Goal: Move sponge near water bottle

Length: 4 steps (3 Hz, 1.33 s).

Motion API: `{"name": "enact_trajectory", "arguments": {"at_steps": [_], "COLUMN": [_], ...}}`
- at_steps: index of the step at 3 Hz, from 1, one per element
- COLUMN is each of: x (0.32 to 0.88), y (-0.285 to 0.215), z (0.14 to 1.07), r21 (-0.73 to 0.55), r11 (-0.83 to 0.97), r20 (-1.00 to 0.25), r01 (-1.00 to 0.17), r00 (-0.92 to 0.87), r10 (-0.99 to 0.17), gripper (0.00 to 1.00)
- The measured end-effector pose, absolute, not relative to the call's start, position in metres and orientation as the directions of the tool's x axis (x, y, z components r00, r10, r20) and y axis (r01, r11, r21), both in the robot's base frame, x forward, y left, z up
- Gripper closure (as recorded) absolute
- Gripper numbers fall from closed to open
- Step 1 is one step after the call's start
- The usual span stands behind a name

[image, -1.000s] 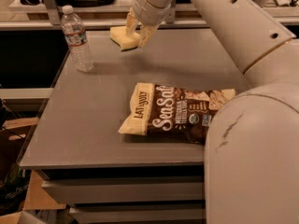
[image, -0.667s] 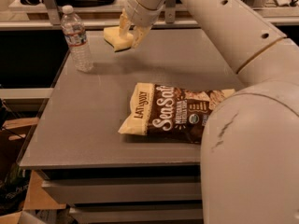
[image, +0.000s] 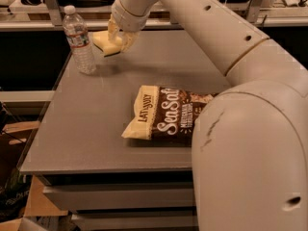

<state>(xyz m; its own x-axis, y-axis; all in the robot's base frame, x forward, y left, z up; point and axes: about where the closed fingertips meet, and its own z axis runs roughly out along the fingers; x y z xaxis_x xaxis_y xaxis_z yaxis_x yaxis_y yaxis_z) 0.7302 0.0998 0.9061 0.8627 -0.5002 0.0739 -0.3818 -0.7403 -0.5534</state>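
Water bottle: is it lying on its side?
No; the water bottle stands upright, with the end effector holding the sponge just to its right.

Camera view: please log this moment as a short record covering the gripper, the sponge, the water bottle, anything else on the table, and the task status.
gripper: at the far left of the table, closed on the sponge
sponge: pale yellow, held in the gripper, just right of the water bottle; contact with the table cannot be told
water bottle: upright near the table's far left corner, cap on, apart from the sponge
chip bag: lying flat mid-table, partly hidden by the arm
table: grey top
task status: sponge near the bottle, not yet released
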Motion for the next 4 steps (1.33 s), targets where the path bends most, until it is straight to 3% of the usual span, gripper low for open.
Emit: {"name": "enact_trajectory", "arguments": {"at_steps": [1,2,4], "x": [0.734,0.736,0.736], "y": [0.107,0.111,0.114], "z": [0.900,0.894,0.886], "r21": [-0.553,-0.545,-0.530], "r11": [-0.739,-0.743,-0.749], "r20": [0.078,0.079,0.074], "r01": [-0.385,-0.389,-0.396], "r00": [0.859,0.858,0.859], "r10": [-0.506,-0.507,-0.507], "gripper": [1.00,0.82,0.35]}}
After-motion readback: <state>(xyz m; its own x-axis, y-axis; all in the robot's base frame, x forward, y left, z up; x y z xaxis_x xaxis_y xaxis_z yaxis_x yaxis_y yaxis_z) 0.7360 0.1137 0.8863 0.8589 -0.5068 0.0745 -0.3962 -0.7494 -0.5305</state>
